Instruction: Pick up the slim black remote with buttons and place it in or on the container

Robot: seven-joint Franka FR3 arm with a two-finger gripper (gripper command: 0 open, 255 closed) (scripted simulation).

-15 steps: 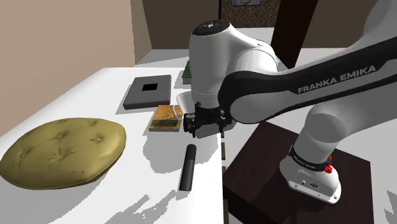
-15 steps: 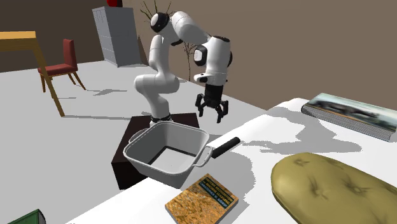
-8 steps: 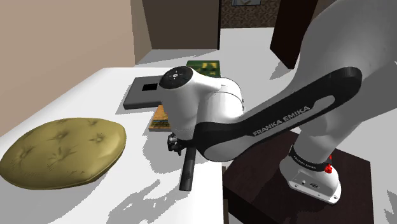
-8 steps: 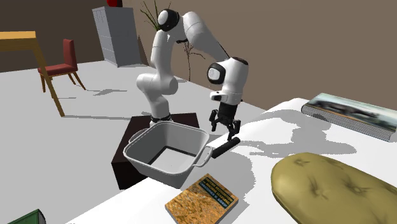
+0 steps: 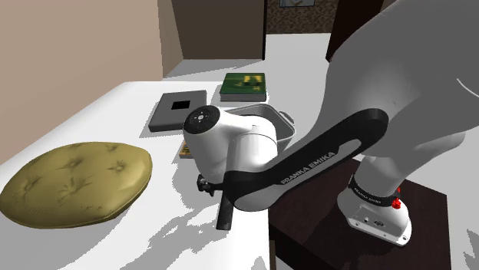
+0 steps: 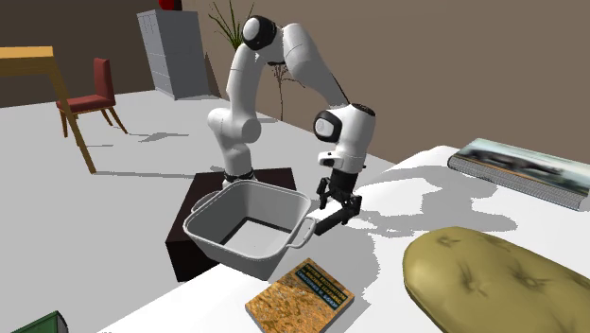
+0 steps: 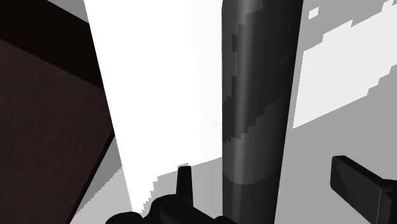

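I have the jaws open and set low over the slim black remote (image 7: 257,95). In the wrist view the two black fingers (image 7: 360,186) stand well apart with the remote running between them. There is a gap on either side of it, so nothing is gripped.

The remote lies flat on the white surface (image 6: 416,213), close to the edge that borders the dark brown stand (image 5: 307,238). In the second exterior view it sits just to the right of the container (image 6: 248,222), a white pan with handles at the surface's edge. One end of the remote comes up just beside the pan's handle, and I cannot tell whether they touch.

In the shoulder view the arm (image 5: 230,146) covers the jaws and the far part of the remote, while the remote's near end shows below the wrist. The container sits farther back, behind the arm, by the surface's right edge in that view.

An olive cushion (image 5: 77,182) takes up the near left of the shoulder view. An orange-covered book (image 6: 300,295) lies near the container, on its near side in the second exterior view. Farther back in the shoulder view I see a flat grey slab (image 5: 180,113) with a black square on top. Beyond it, to the right, lies a green book (image 5: 244,84). A large picture book (image 6: 525,170) rests on the surface at the second exterior view's far right. On the floor behind the arm stand a red chair (image 6: 95,87), a wooden table (image 6: 28,59) and a grey cabinet (image 6: 175,52).
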